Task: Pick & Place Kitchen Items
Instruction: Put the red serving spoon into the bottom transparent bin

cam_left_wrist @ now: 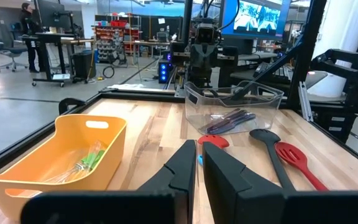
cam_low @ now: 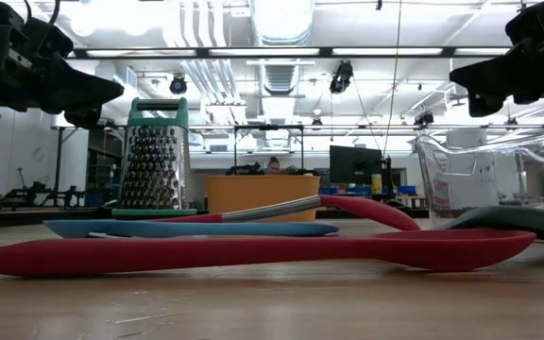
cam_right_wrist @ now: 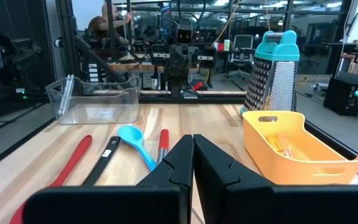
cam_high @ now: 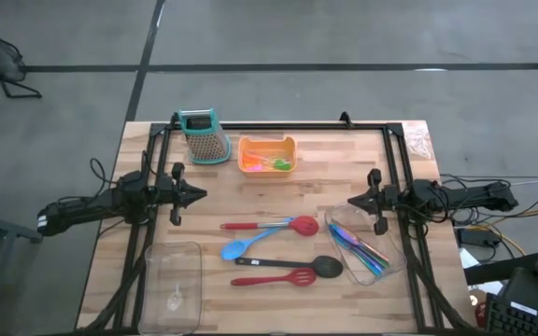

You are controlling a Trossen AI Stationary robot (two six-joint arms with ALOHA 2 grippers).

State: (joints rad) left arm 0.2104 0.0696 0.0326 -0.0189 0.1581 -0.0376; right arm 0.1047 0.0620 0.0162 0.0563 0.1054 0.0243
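Four long-handled utensils lie flat on the wooden table between my arms: a red spoon (cam_high: 274,225), a blue spoon (cam_high: 244,246), a black spoon (cam_high: 295,265) and a red slotted spatula (cam_high: 274,278). Thin blue-handled cutlery (cam_high: 361,248) lies in a clear bin (cam_high: 392,263) on the right. Tiny orange and green pieces (cam_high: 274,164) lie in the orange tray (cam_high: 267,143). My left gripper (cam_high: 201,194) hovers shut at the table's left, above the table and pointing right. My right gripper (cam_high: 351,201) hovers shut at the table's right, pointing left. Both are empty.
A teal-topped metal box grater (cam_high: 205,136) stands at the far left beside the tray. A second clear bin (cam_high: 171,285) sits at the near left edge. A black frame (cam_high: 278,125) runs along the table's far and side edges. People show in the room beyond.
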